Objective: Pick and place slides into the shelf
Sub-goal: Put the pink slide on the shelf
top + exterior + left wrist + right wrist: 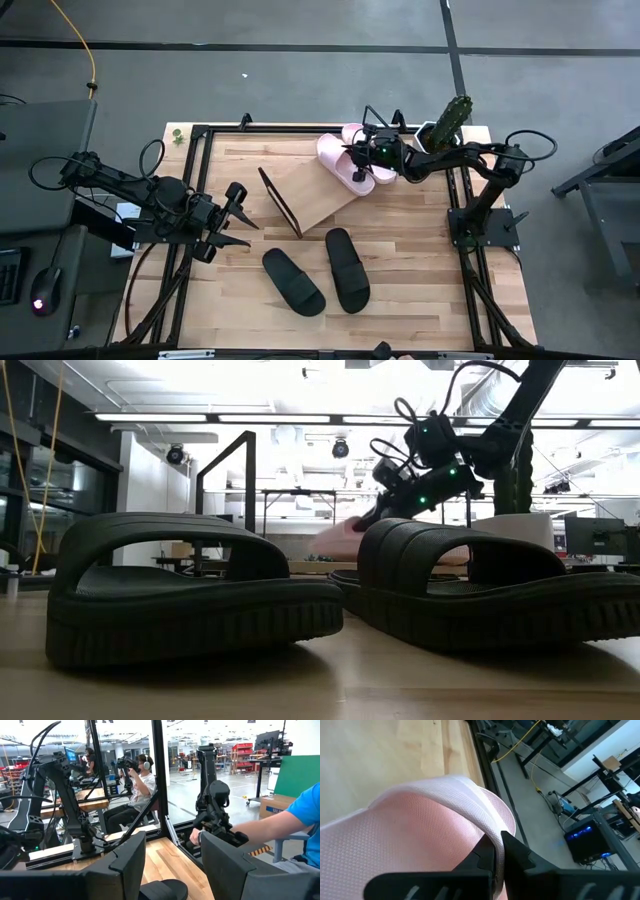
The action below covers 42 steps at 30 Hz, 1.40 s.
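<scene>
Right gripper (372, 152) holds a pink slide (343, 160) at the shelf's (315, 195) far right end.

Step in hand: placing the first pink slide. The right jaws are clamped narrow on its strap edge; a second pink slide (352, 131) lies just behind. The next move calls for lowering it squarely onto the slanted board, then releasing. The left gripper (232, 222) waits left of the shelf, jaws part open and empty. Two black slides (292, 281) lie on the table (420, 290), near the shelf.

Pink slides (345, 160) by shelf (310, 195), black slides (320, 272) on table
</scene>
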### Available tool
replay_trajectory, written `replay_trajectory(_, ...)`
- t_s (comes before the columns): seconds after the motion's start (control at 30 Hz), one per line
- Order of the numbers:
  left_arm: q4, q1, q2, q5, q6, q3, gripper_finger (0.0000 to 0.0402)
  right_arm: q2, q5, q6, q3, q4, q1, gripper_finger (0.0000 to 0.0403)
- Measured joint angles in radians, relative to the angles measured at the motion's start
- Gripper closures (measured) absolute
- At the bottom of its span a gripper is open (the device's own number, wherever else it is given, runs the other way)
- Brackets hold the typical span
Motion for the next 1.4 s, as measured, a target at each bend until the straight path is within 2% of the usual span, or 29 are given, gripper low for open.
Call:
replay_trajectory(0.5, 0.000, 0.000, 0.000, 0.000, 0.000, 0.000, 0.0227, -0.039, 0.034, -0.048, 0.000, -0.093, -0.002, 0.0403)
replay_trajectory(0.8, -0.001, 0.000, 0.000, 0.000, 0.000, 0.000, 0.0227, -0.092, 0.070, -0.054, 0.033, -0.269, -0.001, 0.0403)
replay_trajectory(1.4, -0.001, 0.000, 0.000, 0.000, 0.000, 0.000, 0.0227, -0.095, 0.090, -0.079, 0.035, -0.302, -0.003, 0.0403)
